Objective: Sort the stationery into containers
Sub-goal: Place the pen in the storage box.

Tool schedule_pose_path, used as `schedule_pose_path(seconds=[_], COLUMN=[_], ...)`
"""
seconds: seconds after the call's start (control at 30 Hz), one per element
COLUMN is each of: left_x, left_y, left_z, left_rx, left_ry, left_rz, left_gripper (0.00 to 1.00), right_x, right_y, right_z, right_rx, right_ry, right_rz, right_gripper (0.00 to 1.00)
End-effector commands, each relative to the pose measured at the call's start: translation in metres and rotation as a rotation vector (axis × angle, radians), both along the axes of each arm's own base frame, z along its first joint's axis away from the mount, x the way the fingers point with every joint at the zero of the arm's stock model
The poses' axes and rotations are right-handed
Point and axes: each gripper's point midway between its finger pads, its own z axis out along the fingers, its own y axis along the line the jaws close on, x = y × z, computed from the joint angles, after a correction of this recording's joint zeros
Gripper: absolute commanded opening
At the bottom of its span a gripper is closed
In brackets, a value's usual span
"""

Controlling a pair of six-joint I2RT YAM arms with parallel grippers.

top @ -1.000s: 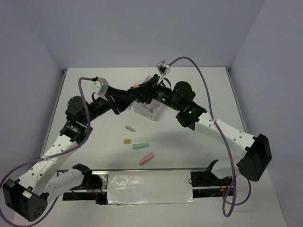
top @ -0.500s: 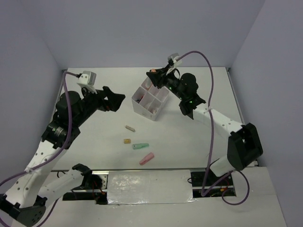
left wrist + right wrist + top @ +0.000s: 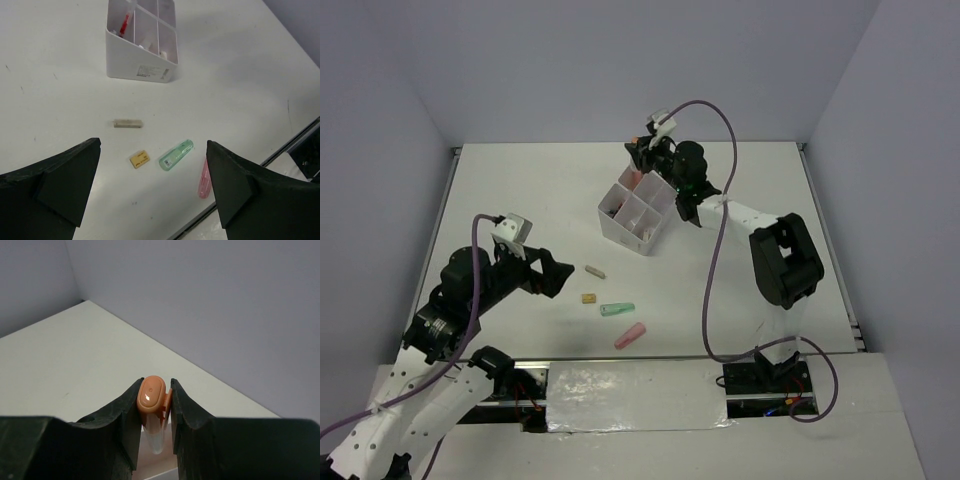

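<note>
Near the part-filled translucent white six-compartment plastic box (image 3: pixel 137 67), clenched a stubby orange marker (image 3: pixel 151 395) in the right end effector (image 3: pixel 153 390), and hung the left end effector (image 3: pixel 153 145) released over four small unsorted stationery pieces (image 3: pixel 176 154) on the white surface (image 3: pixel 250 75).

Divided box (image 3: pixel 620 232) behind, stick eraser (image 3: pixel 595 271), small eraser (image 3: pixel 587 298), marker (image 3: pixel 617 309) before it, second marker (image 3: pixel 630 335) foremost.

Glossy orange plastic marker (image 3: pixel 151 396), translucent white plastic box (image 3: pixel 135 61) — matt white table (image 3: pixel 240 75).
</note>
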Motion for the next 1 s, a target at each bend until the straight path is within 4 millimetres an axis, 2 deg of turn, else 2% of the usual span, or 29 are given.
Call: schedule_pose_path(seconds=[0.0,0.27,0.3,0.37,0.47,0.63,0.73,0.83,0.87,0.9,0.93,0.97], left_x=[0.001,0.014,0.017,0.018,0.021,0.025,0.031,0.045,0.047,0.043,0.041,0.037], left_y=[-0.004,0.007,0.009,0.008,0.010,0.011,0.019,0.064,0.084,0.116,0.136,0.150], left_z=[0.019,0.009,0.006,0.003,-0.001,-0.006,-0.008,-0.016,-0.019,-0.022,-0.024,-0.023], left_rx=[-0.007,0.025,0.028,0.029,0.033,0.032,0.028,0.039,0.050,0.070,0.082,0.087], left_ry=[-0.092,-0.043,-0.032,-0.012,0.005,0.027,0.044,0.104,0.124,0.147,0.162,0.166], left_rz=[-0.040,0.047,0.056,0.049,0.061,0.071,0.131,0.423,0.534,0.717,0.828,0.904], left_gripper=[0.99,0.99,0.99,0.99,0.99,0.99,0.99,0.99,0.99,0.99,0.99,0.99], right_x=[0.022,0.025,0.026,0.026,0.024,0.023,0.016,-0.004,-0.027,-0.036,-0.060,-0.089], right_y=[-0.004,0.004,0.007,0.010,0.008,0.007,0.005,0.013,0.030,0.038,0.042,0.059], right_z=[0.021,-0.007,-0.017,-0.020,-0.022,-0.023,-0.013,0.013,-0.005,0.011,-0.011,-0.018], right_rx=[0.035,0.061,0.056,0.056,0.067,0.054,0.064,0.008,-0.086,-0.122,-0.242,-0.295], right_ry=[-0.095,-0.047,-0.024,-0.017,-0.017,-0.013,-0.014,0.021,0.139,0.158,0.249,0.270], right_rz=[-0.028,0.003,0.010,0.026,0.025,0.020,0.018,0.024,0.070,0.088,0.141,0.214], right_gripper=[0.00,0.00,0.08,0.19,0.67,0.73,0.78,0.83,0.84,0.83,0.83,0.83])
